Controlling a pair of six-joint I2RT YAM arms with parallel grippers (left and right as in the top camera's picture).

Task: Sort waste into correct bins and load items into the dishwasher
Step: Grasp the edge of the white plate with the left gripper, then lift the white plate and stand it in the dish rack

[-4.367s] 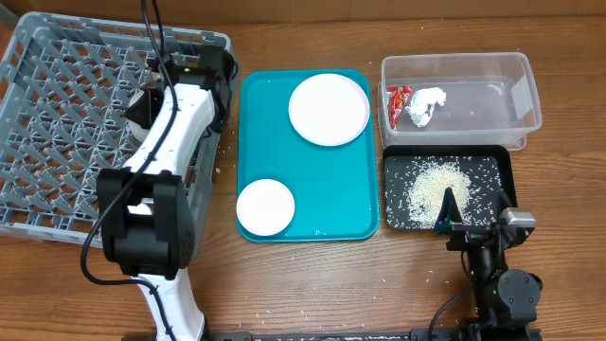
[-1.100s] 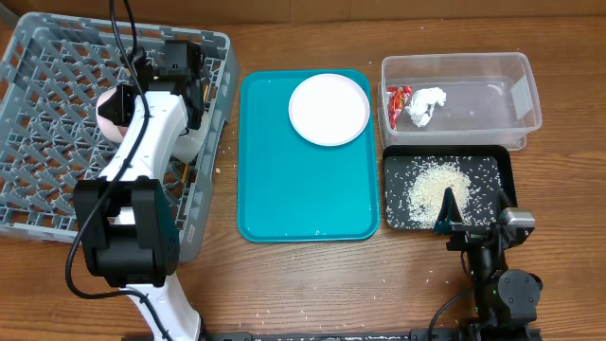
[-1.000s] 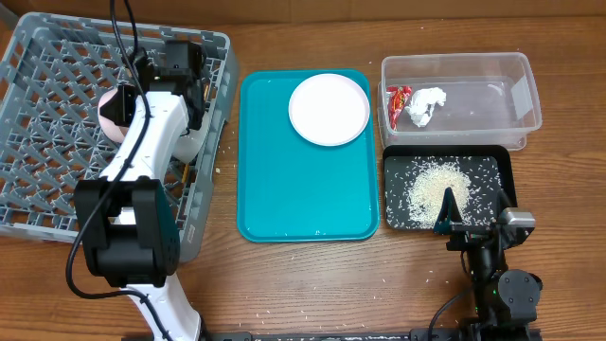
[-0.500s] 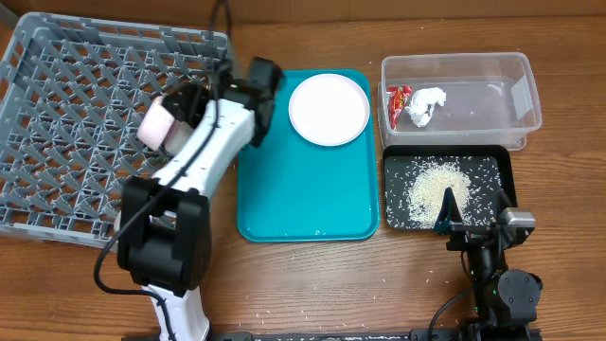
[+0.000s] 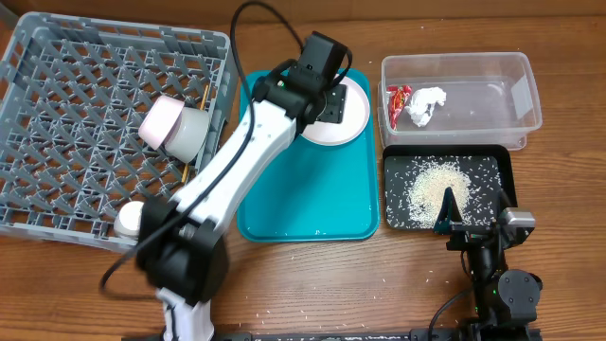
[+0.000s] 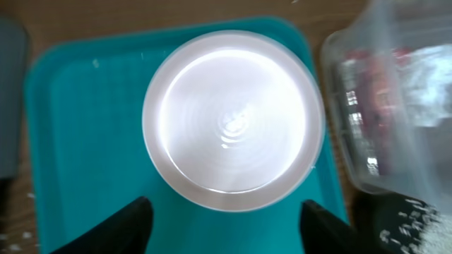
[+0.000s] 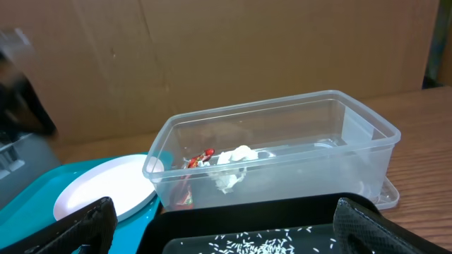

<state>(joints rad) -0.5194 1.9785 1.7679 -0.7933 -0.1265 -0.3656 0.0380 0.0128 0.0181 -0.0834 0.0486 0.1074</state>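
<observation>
Pale pink-white, the plate [image 6: 233, 120] lies flat on the teal tray [image 6: 63, 141] straight under the left pincer [image 6: 229, 227]. The pincer's two dark fingers [image 6: 134, 226] stand wide apart with nothing between them, just off the plate's near edge. The step in hand looks like lifting this plate for the grey rack [image 5: 76, 114], well off to that pincer's left, where a bowl [image 5: 175, 128] and a small cup [image 5: 130, 218] already sit. A flat plate offers only its lip, so I would bring one finger down outside the rim and one inside, pinch firmly, then tip the plate up before carrying it so it cannot slide out. The clear tub [image 5: 473, 90] close on the pincer's right, holding the wrapper [image 5: 400, 102] and tissue [image 5: 426, 104], needs a wide berth. The right pincer [image 5: 447, 216] rests spread and empty at the black tray [image 5: 502, 213] of rice [image 5: 440, 185] on the table [image 5: 312, 284].
</observation>
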